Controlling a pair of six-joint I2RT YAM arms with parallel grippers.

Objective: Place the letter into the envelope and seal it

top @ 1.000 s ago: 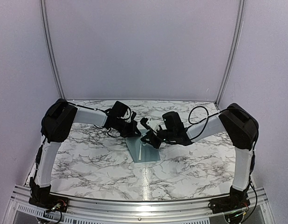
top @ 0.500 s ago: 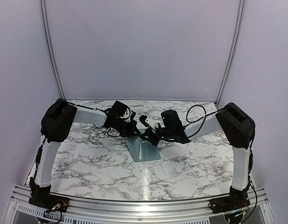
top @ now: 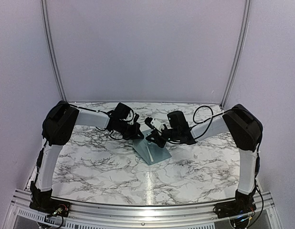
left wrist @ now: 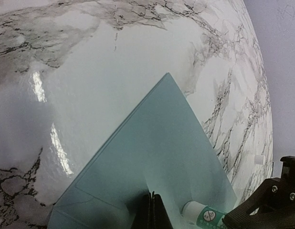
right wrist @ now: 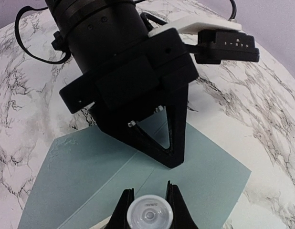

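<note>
Envelope (top: pixel 153 151) rotated since earlier | letter unseen | right fingers (right wrist: pixel 138 202) grip tube (right wrist: pixel 149 215)

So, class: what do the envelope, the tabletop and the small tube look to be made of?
The envelope: matte grey-blue paper, flat with crisp fold lines. The tabletop: glossy marble-look surface with bright glare, possibly laminate. The tube: smooth white plastic, apparently, with a green-printed label.
</note>
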